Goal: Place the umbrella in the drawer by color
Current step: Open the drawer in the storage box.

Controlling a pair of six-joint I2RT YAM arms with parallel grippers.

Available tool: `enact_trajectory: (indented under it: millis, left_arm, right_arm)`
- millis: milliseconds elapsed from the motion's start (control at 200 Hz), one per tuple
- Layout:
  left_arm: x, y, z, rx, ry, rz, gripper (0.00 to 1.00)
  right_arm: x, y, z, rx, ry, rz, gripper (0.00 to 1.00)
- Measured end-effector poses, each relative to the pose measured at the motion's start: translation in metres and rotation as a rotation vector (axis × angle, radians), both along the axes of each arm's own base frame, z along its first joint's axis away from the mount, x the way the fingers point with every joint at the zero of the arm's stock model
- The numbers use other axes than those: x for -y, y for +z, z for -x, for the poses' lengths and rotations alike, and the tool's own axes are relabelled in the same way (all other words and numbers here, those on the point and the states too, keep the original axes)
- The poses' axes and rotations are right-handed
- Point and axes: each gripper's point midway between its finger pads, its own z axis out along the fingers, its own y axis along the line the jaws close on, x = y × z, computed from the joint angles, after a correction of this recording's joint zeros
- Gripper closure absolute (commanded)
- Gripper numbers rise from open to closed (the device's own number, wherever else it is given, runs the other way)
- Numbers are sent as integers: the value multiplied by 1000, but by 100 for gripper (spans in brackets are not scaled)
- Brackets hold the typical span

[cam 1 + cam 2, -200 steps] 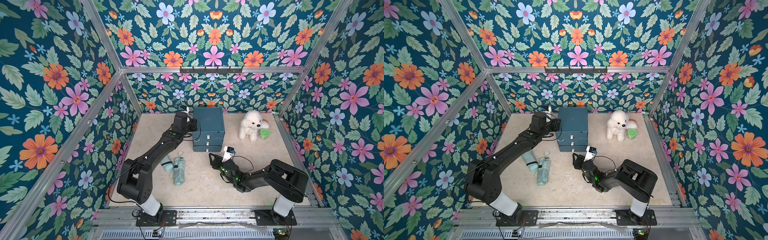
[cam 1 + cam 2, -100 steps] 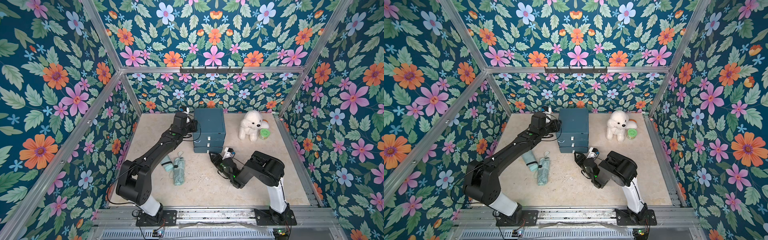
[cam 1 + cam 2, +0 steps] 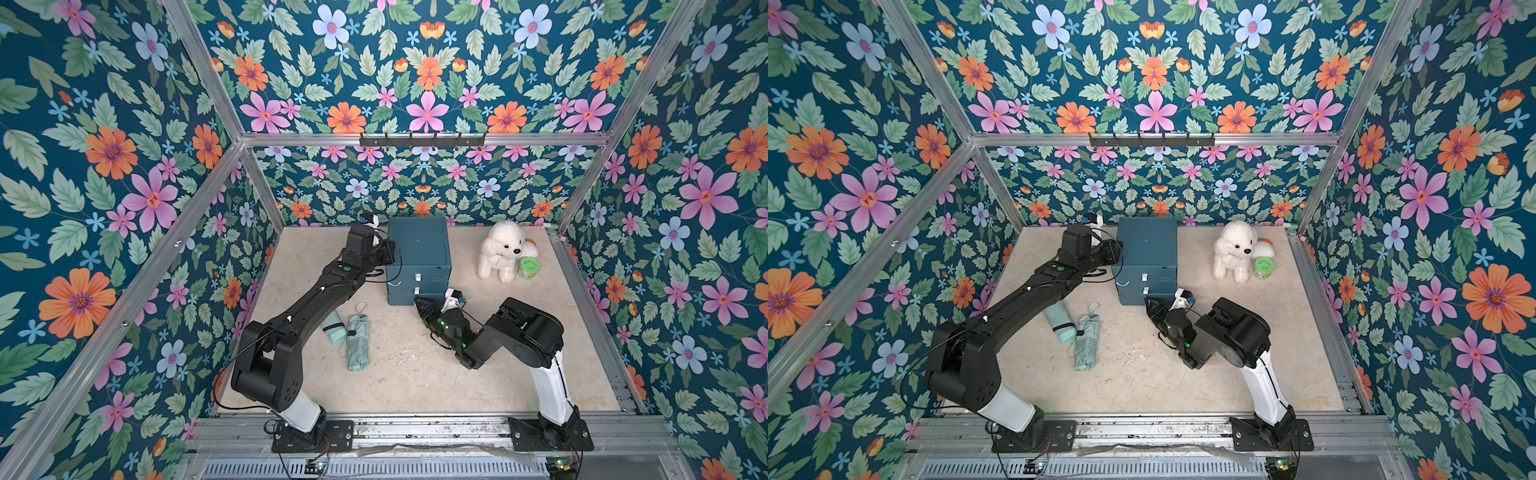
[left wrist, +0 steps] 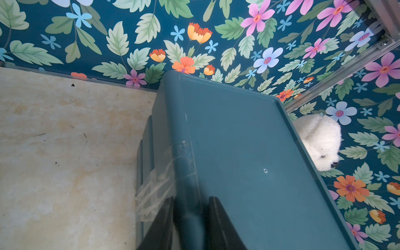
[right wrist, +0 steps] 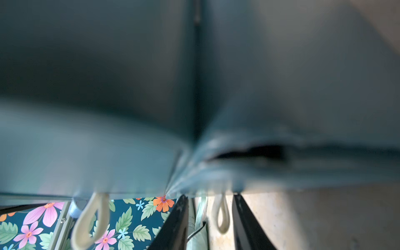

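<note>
A teal drawer cabinet stands at the back of the floor, seen in both top views. My left gripper is shut on the cabinet's upper left edge, one finger on each side. My right gripper is low at the cabinet front. Its jaws stand apart around a white loop pull without pinching it. Two folded mint umbrellas lie on the floor left of it, a short one and a longer one.
A white plush dog and a green-lidded can sit to the right of the cabinet. A hook rail runs along the back wall. Flowered walls close in three sides. A second loop pull hangs nearby.
My right arm has folded up at the elbow and pushed its gripper closer to the cabinet front, and its jaws have narrowed. The left arm has not moved.
</note>
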Motion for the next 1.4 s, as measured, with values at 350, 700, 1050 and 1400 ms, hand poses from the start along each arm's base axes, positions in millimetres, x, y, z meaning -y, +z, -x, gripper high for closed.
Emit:
enact_trajectory:
  millis: [350,700,1050,1400]
  left_arm:
    - [0,0,0,-3,0,-2,70]
    - [0,-2,2,-12,-2,-1,70]
    - [4,-6,5,-34,-9,21,74]
    - [-11,-9,25,-66,85,135,74]
  right_arm:
    - [-1,-12,1,-40,7,11,84]
    - [9,-9,19,-36,41,9,100]
    - [23,-6,80,-42,123,136,100]
    - [33,-14,125,-49,152,232,100]
